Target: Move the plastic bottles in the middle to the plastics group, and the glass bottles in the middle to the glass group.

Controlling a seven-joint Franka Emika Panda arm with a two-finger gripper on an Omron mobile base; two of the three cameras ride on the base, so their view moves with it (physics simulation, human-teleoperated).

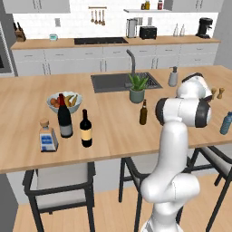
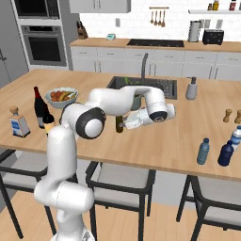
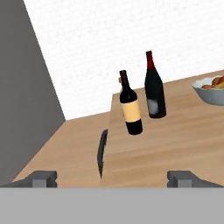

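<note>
- The gripper point(image 3: 112, 177) stood spread wide, pinching nothing, its two tips low in the hand view.
- Ahead of it on the desk point(image 3: 175, 144) stood the yellow-label wine bottle point(image 3: 130, 105); no writing could be read on the label.
- Just beyond that, close beside it, stood the grey-label wine bottle point(image 3: 154, 87), its label a blurred smudge.
- Further off was the fruit bowl point(image 3: 211, 91).
- In the left base view, the square bottle point(image 1: 47, 136) carried a blue label, unreadable.
- The brown bottle point(image 1: 143, 113) stood close to the arm.
- The blue bottles point(image 2: 203, 151) stood well apart from the gripper, on its far side from the wine bottles.
</note>
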